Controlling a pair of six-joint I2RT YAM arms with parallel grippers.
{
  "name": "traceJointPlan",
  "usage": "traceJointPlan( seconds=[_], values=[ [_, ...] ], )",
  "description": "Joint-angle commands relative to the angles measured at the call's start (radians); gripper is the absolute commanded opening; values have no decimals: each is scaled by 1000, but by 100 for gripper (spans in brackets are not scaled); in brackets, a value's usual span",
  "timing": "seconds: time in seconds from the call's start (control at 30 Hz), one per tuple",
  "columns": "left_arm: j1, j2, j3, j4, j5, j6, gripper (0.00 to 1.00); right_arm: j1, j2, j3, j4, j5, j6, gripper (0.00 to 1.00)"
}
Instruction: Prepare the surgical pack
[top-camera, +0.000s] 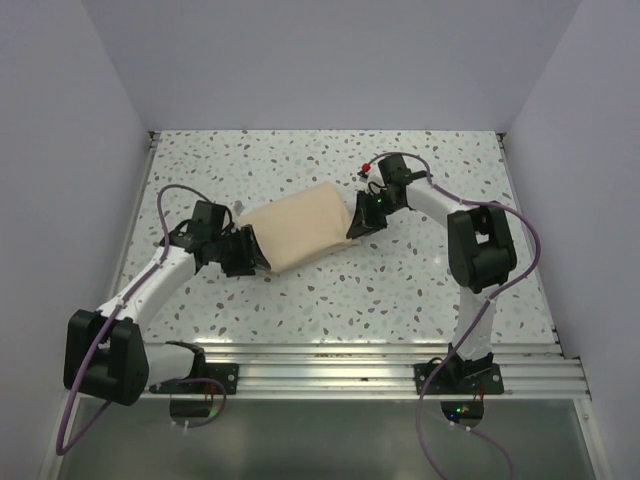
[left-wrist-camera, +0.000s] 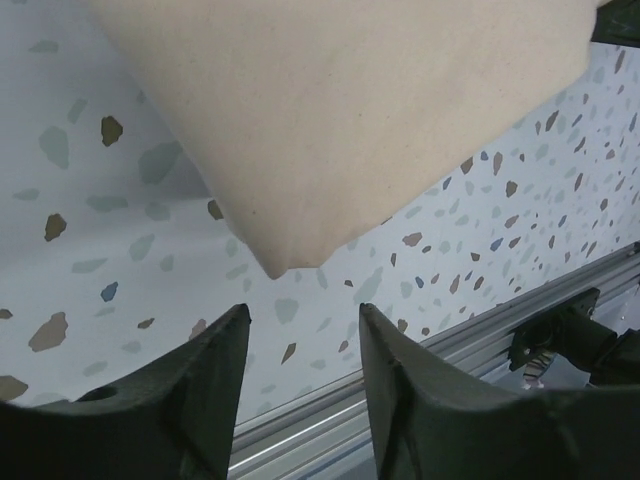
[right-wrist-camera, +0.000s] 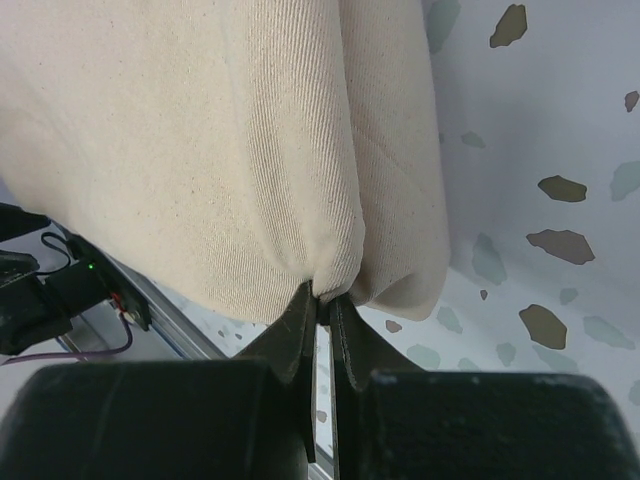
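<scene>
The surgical pack shows as a tan cloth bundle (top-camera: 295, 228), pillow-like, lying on the speckled table (top-camera: 400, 290). My left gripper (top-camera: 256, 260) is at the bundle's near-left corner. In the left wrist view the left gripper (left-wrist-camera: 304, 312) is open, and the corner of the cloth (left-wrist-camera: 340, 110) hangs just beyond its fingertips without touching them. My right gripper (top-camera: 356, 222) is at the bundle's right edge. In the right wrist view the right gripper (right-wrist-camera: 325, 298) is shut, pinching a fold of the cloth (right-wrist-camera: 200, 140). Whatever is inside the bundle is hidden.
An aluminium rail (top-camera: 380, 365) runs along the near edge of the table, also seen in the left wrist view as the rail (left-wrist-camera: 480, 330). White walls close in the left, right and far sides. A small red part (top-camera: 367, 166) sits by the right wrist.
</scene>
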Motion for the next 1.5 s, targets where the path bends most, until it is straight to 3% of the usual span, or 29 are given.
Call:
traceJointPlan(
  seconds=[0.0,0.17,0.53,0.6,0.63,0.67,1.03,1.23,1.37,1.4,1.43,1.47],
  values=[
    [8,9,0,-31,-46,-59,54,-2,-33,8,-41,-1,-14,0],
    [8,32,-3,41,-34,-79,61,-2,-39,-11,-36,-3,-23,0],
    [8,132,9,148,3,-90,44,-4,-18,-8,-39,-3,-35,0],
    [16,138,6,162,16,-88,24,-4,-8,-5,-41,2,-35,0],
    [20,137,7,159,16,-88,4,-4,-8,-2,-42,9,-35,0],
    [31,134,3,145,16,-85,0,-4,-8,-2,-44,29,-35,0],
    [142,95,-86,118,19,-13,0,-13,13,15,-76,267,-63,0],
    [165,103,-98,127,35,7,0,-15,10,-5,-70,294,-39,0],
    [166,108,-75,130,95,16,0,-15,-4,9,-77,217,-34,3],
    [166,109,-66,119,98,25,9,-16,-22,11,-80,201,-17,7],
    [166,106,-60,102,105,33,30,-15,-30,9,-85,187,-9,11],
    [166,100,-48,95,115,40,36,-15,-39,9,-90,164,-2,19]
  ],
)
